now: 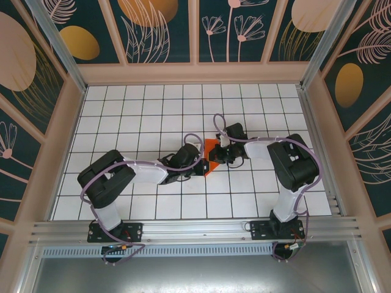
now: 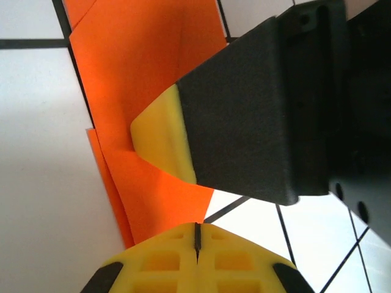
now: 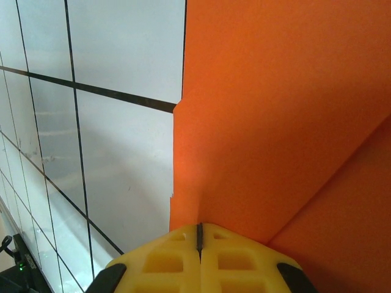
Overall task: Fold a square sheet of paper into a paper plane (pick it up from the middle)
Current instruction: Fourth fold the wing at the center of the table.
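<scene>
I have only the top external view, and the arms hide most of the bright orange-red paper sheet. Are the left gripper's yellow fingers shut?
Observer: Yes, the left gripper is shut, tips at a corner of the bright orange-red paper sheet.
Operator: And the right?
Observer: The right gripper is shut too, at the paper's edge, beside a diagonal crease.
Operator: Folded already?
Observer: Yes, the left wrist view shows overlapping layers.

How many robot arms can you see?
2. The left arm reaches in from the left, the right arm from the right; both meet at the orange paper.
</scene>
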### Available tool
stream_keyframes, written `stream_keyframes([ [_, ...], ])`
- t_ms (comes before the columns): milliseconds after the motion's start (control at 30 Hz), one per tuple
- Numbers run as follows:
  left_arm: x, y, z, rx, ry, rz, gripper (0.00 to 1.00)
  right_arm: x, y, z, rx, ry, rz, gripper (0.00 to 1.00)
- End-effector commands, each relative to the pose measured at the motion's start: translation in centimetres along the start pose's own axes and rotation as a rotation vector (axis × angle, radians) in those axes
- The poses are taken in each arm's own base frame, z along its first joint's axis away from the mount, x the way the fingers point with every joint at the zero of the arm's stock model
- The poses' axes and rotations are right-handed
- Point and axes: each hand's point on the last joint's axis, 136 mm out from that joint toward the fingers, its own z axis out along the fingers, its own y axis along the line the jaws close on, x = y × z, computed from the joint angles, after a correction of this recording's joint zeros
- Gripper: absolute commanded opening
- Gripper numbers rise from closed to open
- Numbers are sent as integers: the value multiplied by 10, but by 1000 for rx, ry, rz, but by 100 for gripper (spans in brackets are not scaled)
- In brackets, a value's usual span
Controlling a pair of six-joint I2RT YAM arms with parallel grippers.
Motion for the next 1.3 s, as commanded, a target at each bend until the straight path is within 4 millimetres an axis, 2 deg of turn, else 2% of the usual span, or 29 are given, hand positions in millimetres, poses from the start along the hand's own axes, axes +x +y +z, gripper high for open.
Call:
stream_keyframes([
  [0, 4, 7, 8, -18, 22, -20, 0, 13, -17, 3, 54, 25, 12, 0],
  [133, 16, 17, 10, -37, 56, -30, 0, 10, -1, -4, 2, 3, -21, 0],
  [300, 24, 25, 11, -59, 81, -42, 0, 21, 16, -3, -88, 31, -33, 0],
  [700, 35, 40, 8, -114, 110, -52, 0, 35, 14, -1, -65, 61, -23, 0],
  [833, 39, 44, 7, -129, 122, -55, 0, 33, -2, 3, 7, 52, -15, 0],
  [933, 47, 51, 6, -157, 150, -73, 0, 20, -20, 3, 76, 8, -8, 0],
  [1000, 60, 60, 4, -186, 198, -89, 0, 3, -33, -1, 112, -44, 0, 0],
  [1167, 92, 83, -6, -236, 287, -121, 0, -42, -49, -16, 110, -166, -2, 0],
  [1267, 102, 91, -11, -250, 309, -131, 0, -66, -57, -22, 112, -210, 10, 0],
])
